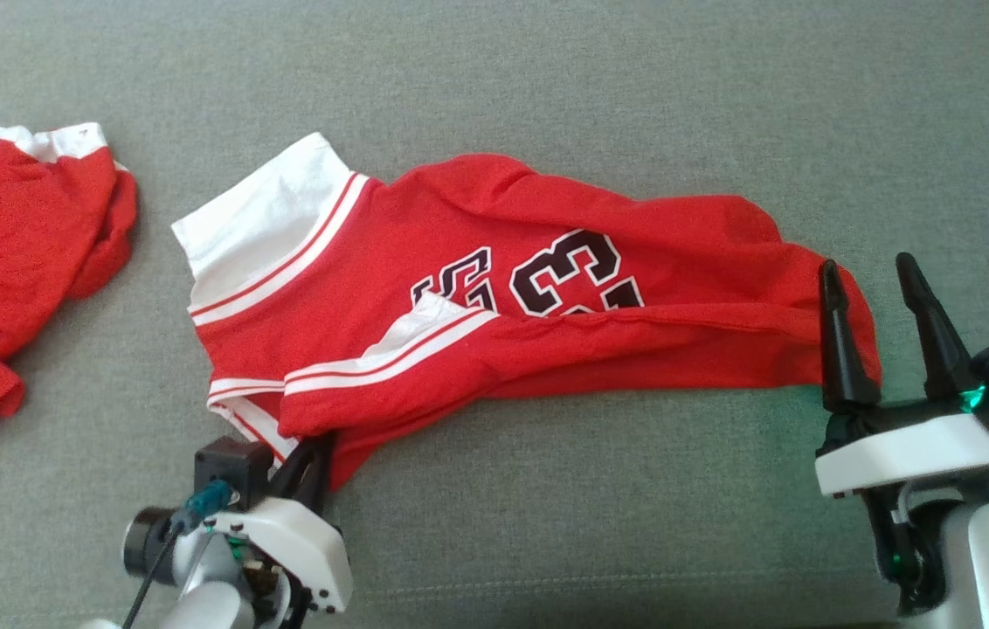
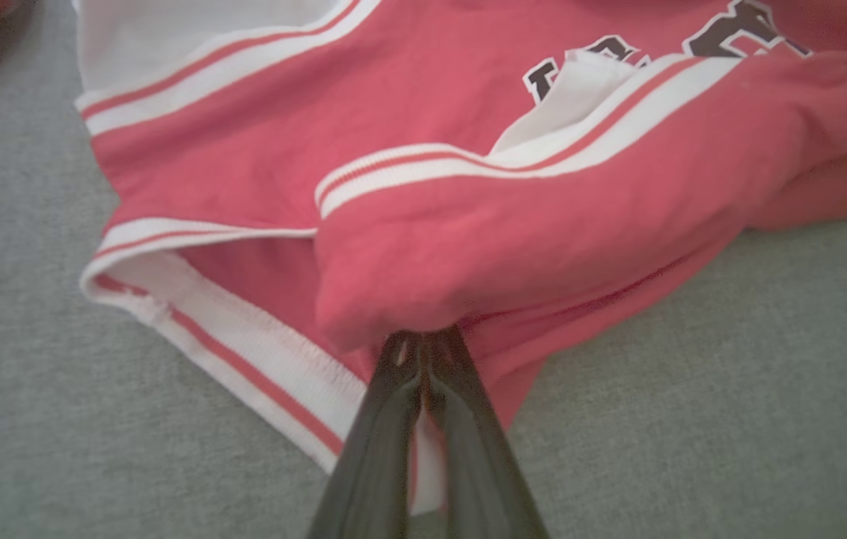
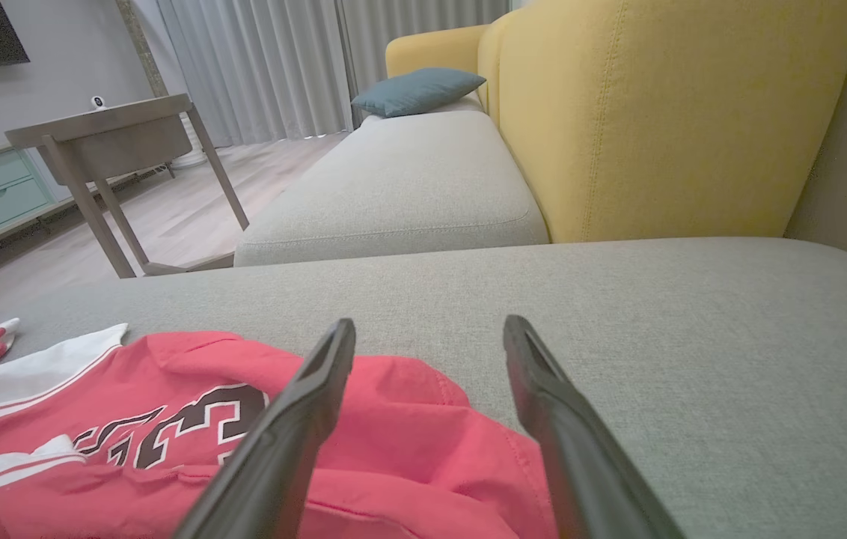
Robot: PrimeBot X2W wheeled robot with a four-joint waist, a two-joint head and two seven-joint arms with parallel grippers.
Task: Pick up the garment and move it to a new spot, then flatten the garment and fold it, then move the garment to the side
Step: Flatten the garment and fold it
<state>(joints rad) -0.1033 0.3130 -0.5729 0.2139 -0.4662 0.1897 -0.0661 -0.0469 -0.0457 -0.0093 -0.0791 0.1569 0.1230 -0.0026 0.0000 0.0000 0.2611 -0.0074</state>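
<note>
Lying at the far left of the grey fabric seat cushion (image 1: 547, 87), a crumpled red cloth with a white edge (image 1: 14, 245) sits well apart from the task item.

Left gripper (image 1: 311, 459): at the lower left, fingers clenched together on a fold of red fabric at the near edge of the garment. The left wrist view confirms cloth pinched at the fingertips (image 2: 435, 352).

Task item: a red jersey with white striped trim and black numerals (image 1: 494, 297) lies across the middle of the cushion. It is partly spread, with a white panel at its left end. Its near side is folded over, covering part of the numerals.

Right gripper (image 1: 883, 288): at the lower right, fingers spread wide and grasping nothing. One fingertip overlaps the jersey's right end and the other stands over bare cushion. Contact with the cloth cannot be determined.

Background, right wrist view: a yellow upholstered sofa back (image 3: 655, 112), a blue pillow (image 3: 416, 90) and a wooden side table (image 3: 109, 135).
</note>
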